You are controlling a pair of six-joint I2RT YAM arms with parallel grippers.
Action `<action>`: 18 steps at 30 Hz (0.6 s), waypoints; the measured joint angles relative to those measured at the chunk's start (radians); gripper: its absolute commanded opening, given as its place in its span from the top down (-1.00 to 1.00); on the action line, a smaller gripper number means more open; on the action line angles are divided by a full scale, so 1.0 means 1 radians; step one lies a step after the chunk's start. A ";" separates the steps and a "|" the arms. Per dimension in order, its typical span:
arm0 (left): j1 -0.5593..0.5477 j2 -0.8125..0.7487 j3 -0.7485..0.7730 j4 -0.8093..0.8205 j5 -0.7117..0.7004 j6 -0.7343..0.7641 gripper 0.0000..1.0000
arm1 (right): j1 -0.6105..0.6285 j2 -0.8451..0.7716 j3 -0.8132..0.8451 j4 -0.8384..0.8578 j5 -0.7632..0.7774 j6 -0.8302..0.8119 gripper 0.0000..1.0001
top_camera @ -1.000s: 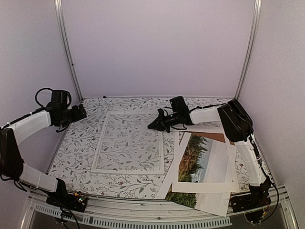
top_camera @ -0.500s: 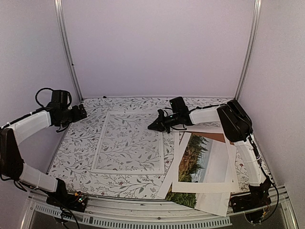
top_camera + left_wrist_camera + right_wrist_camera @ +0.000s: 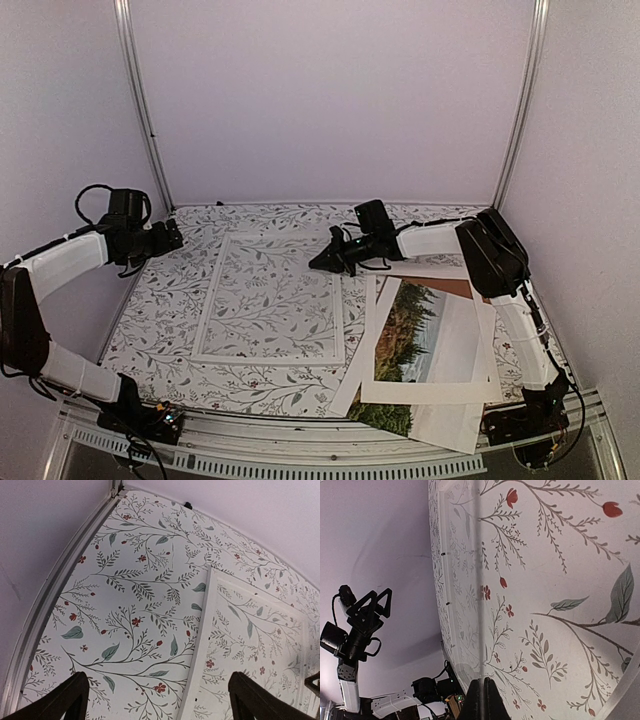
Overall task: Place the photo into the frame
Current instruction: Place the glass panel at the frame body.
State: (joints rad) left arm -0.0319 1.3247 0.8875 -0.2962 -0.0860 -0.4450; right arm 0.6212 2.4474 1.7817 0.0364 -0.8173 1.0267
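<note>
Floral-patterned worktop (image 3: 160,310) fills a white booth: your left claw (image 3: 177,235) hangs spread wide beyond the far left corner of the frame (image 3: 270,356), your right claw (image 3: 317,265) pinched closed at its far right corner. The photo (image 3: 408,330) lies right of the frame, partly under a white mat (image 3: 480,350), beside a brown board (image 3: 455,287).

The tabletop (image 3: 160,310) under both arms was a smooth, matt printed covering. Ahead of the left fingers (image 3: 70,700), the frame (image 3: 211,300) had a smooth white border and a clear pane. The right fingers (image 3: 475,702) looked like matt black plastic. Behind them, the photo (image 3: 405,330) was a paper print, the mat (image 3: 480,360) matt white paper, and the backing board (image 3: 455,287) dull brown.
</note>
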 measured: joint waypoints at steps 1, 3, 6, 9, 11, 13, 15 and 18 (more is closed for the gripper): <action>0.000 0.000 0.000 0.000 0.000 0.000 -0.99 | 0.000 0.002 0.001 0.000 0.000 0.000 1.00; -0.001 0.000 0.000 0.000 0.000 0.000 -0.99 | 0.000 0.007 0.002 -0.004 0.000 0.000 1.00; -0.001 0.000 0.000 0.000 0.000 0.002 -0.99 | 0.000 0.013 0.005 -0.012 0.001 -0.003 1.00; -0.001 0.000 0.000 0.000 0.000 0.003 -0.99 | 0.000 0.013 0.005 -0.014 0.001 -0.006 1.00; -0.002 0.000 0.000 0.000 0.000 0.003 -0.99 | 0.000 0.013 0.005 -0.014 0.001 -0.008 1.00; -0.004 0.000 0.000 0.000 0.000 0.003 -0.99 | 0.000 0.013 0.005 -0.015 0.001 -0.010 1.00; -0.007 0.003 0.000 0.000 0.000 0.003 -0.99 | 0.000 0.013 0.007 -0.018 0.002 -0.014 1.00; -0.012 0.010 0.000 0.000 0.000 0.003 -0.99 | 0.000 0.013 0.011 -0.030 0.010 -0.023 1.00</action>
State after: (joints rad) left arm -0.0437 1.3342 0.8875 -0.2962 -0.0860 -0.4416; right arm 0.6216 2.4603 1.7924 0.0063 -0.8070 1.0042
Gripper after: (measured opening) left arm 0.996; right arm 0.015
